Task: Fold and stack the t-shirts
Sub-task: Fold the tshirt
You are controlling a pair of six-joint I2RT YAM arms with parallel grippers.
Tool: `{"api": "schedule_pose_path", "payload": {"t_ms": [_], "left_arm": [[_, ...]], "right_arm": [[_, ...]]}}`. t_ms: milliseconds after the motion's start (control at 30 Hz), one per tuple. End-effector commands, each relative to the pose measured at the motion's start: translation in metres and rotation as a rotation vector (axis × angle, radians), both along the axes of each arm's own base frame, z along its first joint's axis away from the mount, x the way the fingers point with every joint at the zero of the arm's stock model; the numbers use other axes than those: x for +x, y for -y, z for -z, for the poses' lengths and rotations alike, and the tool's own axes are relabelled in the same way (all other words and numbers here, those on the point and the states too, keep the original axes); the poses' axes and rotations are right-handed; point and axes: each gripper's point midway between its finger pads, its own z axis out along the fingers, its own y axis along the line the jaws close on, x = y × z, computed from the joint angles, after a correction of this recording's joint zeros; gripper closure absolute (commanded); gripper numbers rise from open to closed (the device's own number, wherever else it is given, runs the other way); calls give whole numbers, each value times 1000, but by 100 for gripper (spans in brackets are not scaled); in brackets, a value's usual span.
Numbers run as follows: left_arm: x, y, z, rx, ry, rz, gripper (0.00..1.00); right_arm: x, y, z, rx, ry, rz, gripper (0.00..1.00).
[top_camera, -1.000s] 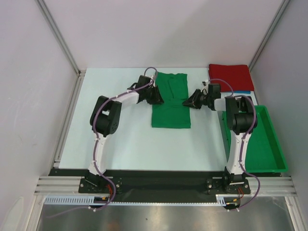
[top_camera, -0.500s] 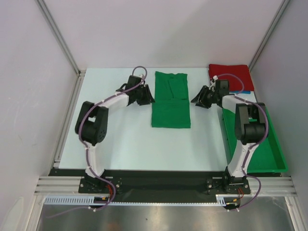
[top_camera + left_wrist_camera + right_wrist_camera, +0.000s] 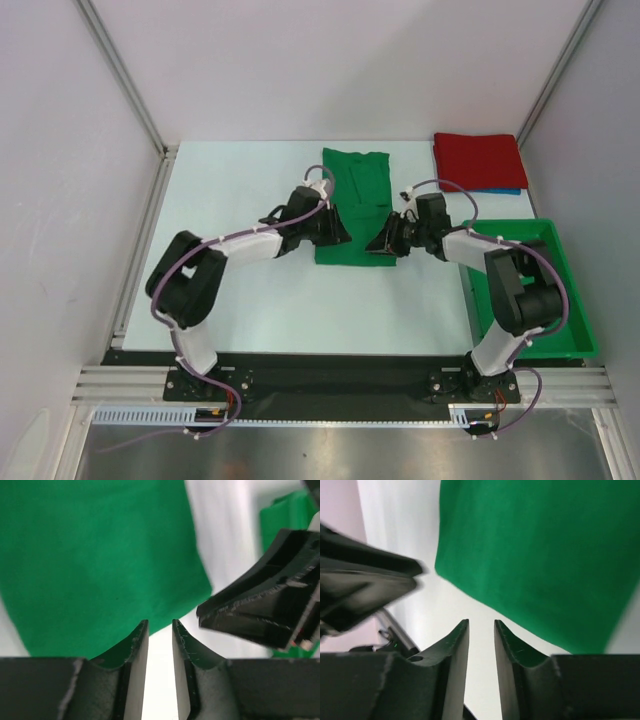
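The green t-shirt [image 3: 355, 185] lies folded into a long strip in the middle of the table. My left gripper [image 3: 344, 237] and right gripper [image 3: 374, 246] are low over its near end, facing each other closely. In the left wrist view the gripper [image 3: 160, 622] has its jaws a little apart with only bare table between them, and the green t-shirt [image 3: 100, 555] lies just beyond. The right gripper [image 3: 481, 621] looks the same, with the green t-shirt [image 3: 545, 555] ahead of it. The red t-shirt [image 3: 478, 160] lies folded at the back right on the blue t-shirt [image 3: 505, 190], of which only an edge shows.
A rigid green bin [image 3: 565, 300] stands along the right edge of the table, beside the right arm. The other arm's gripper [image 3: 265, 615] shows at the right of the left wrist view. Walls close in the table at the back and on both sides.
Both grippers have moved from beside the shirt's middle toward me and inward, and now meet over its near end. The shirts have not moved.
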Motion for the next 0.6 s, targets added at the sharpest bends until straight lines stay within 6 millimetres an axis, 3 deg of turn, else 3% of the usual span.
{"api": "schedule_pose_path", "payload": {"t_ms": [0,133,167,267,367,400,467,567], "left_arm": [[1,7,22,-18,-30,8,70],[-3,-8,58,47,-74,-18,71],[-8,-18,75,81,-100,-34,71],[-17,-40,100,109,-166,-68,72],[-28,-58,108,138,-178,-81,72],[-27,-62,98,141,-147,-89,73],[-36,-70,98,165,-138,-88,72],[-41,-77,77,157,-92,-96,70]], "right_arm": [[6,-28,-5,115,34,-64,72],[0,-19,30,100,-39,-59,76],[1,-10,40,90,-54,-34,77],[-9,15,62,84,-116,13,77],[-27,35,70,50,-141,34,77],[-28,45,71,32,-141,57,77],[-40,63,78,-36,-163,86,77],[-44,85,65,-80,-145,134,76]]}}
